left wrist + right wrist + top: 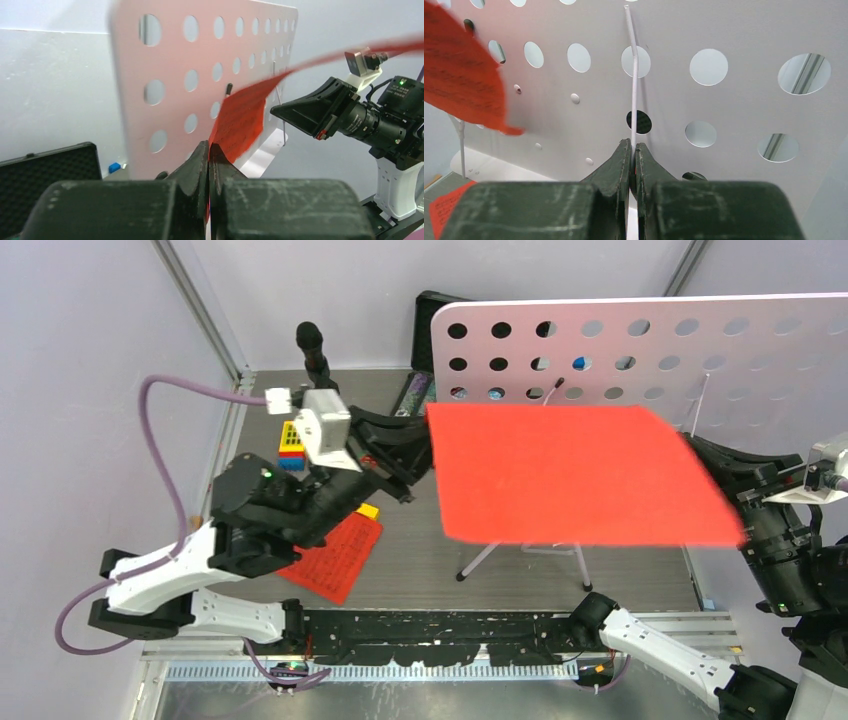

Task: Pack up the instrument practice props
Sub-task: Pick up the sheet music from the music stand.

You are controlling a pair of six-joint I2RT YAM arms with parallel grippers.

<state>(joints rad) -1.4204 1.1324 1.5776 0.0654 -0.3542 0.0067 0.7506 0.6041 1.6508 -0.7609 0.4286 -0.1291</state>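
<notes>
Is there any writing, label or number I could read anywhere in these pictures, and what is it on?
No text reads clearly.
Red sheet-music page pinched by the left gripper: dark printed lines, too small to read.
Red page on the table: printing, too small.
Yellow toy block: dark marks, too small.
White music rack, its thin wire in the right gripper: no marking.

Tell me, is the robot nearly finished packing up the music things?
Not nearly. Nothing looks packed yet. In hand: the left arm's jaws are shut on a red page in the air, and the right arm's jaws pinch the thin white wire on the music rack. Left: the rack stands open, another red page lies on the table, and a microphone stands upright.
</notes>
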